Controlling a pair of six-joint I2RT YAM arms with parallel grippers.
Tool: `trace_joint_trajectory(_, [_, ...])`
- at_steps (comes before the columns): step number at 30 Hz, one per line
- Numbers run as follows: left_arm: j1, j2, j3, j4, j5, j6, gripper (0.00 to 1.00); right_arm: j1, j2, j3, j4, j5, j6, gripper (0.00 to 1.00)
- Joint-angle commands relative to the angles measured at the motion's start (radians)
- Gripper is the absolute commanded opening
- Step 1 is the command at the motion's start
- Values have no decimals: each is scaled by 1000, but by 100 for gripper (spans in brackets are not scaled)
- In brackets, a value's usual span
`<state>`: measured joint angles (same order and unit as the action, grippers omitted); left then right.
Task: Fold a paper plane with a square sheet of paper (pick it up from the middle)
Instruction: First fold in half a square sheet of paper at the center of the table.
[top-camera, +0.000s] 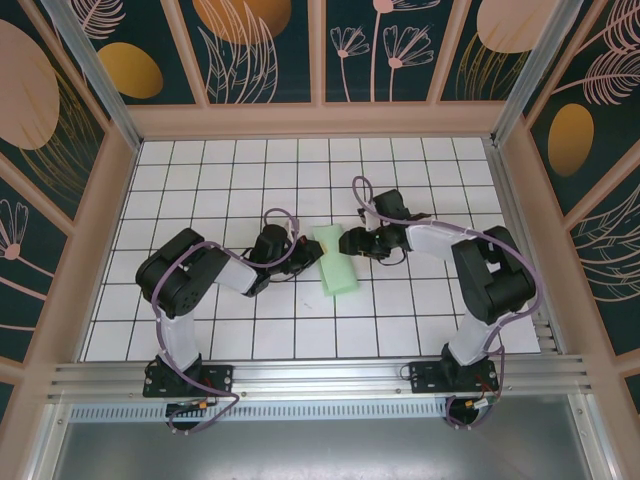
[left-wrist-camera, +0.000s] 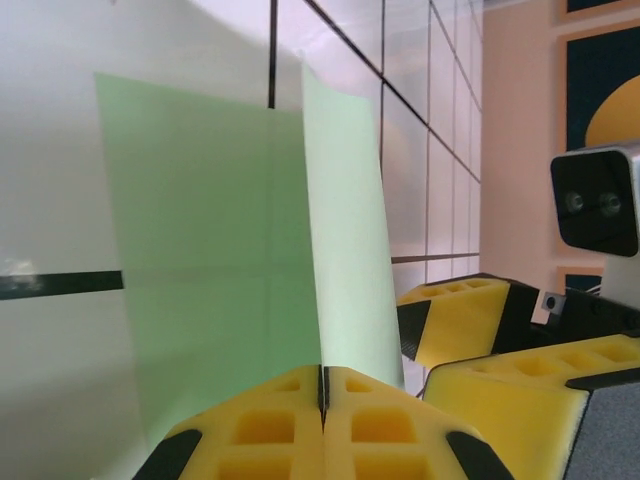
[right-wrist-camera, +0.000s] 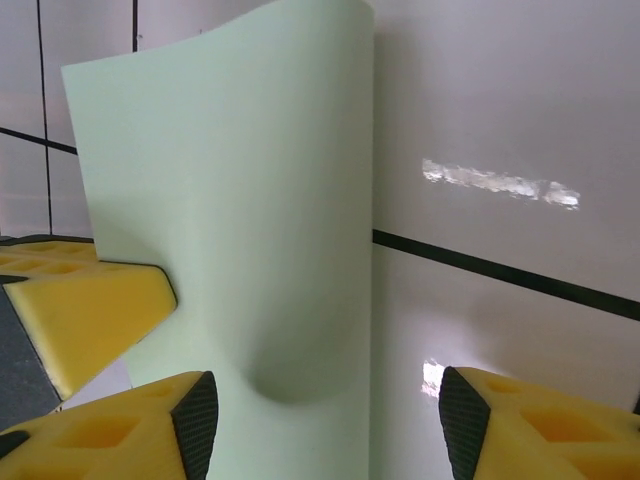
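The square sheet of paper (top-camera: 337, 265) is pale mint green and lies doubled over into a long strip on the white grid table (top-camera: 230, 180), between the two arms. My left gripper (top-camera: 303, 256) is at its left side. In the left wrist view the left gripper (left-wrist-camera: 322, 378) is shut on the sheet (left-wrist-camera: 210, 250), and one flap stands up from the seam between the yellow fingers. My right gripper (top-camera: 343, 243) is at the strip's right side. It is open (right-wrist-camera: 325, 420) over the curved sheet (right-wrist-camera: 250, 200), with the folded edge between its pads. A paper plane is out of view.
The right gripper's yellow fingers (left-wrist-camera: 470, 318) sit just right of the raised flap, and its wrist camera (left-wrist-camera: 595, 200) is above them. A left finger (right-wrist-camera: 90, 320) shows beside the sheet. Wooden walls (top-camera: 320, 120) ring the table and a metal rail (top-camera: 320, 375) runs along its near edge.
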<state>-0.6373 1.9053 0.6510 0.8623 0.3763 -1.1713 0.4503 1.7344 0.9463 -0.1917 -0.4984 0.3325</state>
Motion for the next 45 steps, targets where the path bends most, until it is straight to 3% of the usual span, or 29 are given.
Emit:
trace_joint_trajectory(1, [-2,9,38,-75,-22,54,0,15,35,39,-35,-23,-43,62])
trace_joint_trajectory(14, [-4,-6,41,-117,-47,61,5,29,103,48,-46,20,-30,47])
trace_joint_trajectory(22, [-1,-87,46,-204,-87,91,36,50,134,27,-59,116,-23,42])
trace_joint_trajectory(27, [7,-151,18,-234,-149,57,48,60,153,29,-64,155,-20,42])
trace_joint_trajectory(34, [22,-226,-30,-263,-253,38,49,63,180,49,-79,177,-21,40])
trace_joint_trajectory(45, [30,-226,-33,-256,-230,55,48,67,189,64,-102,206,-41,36])
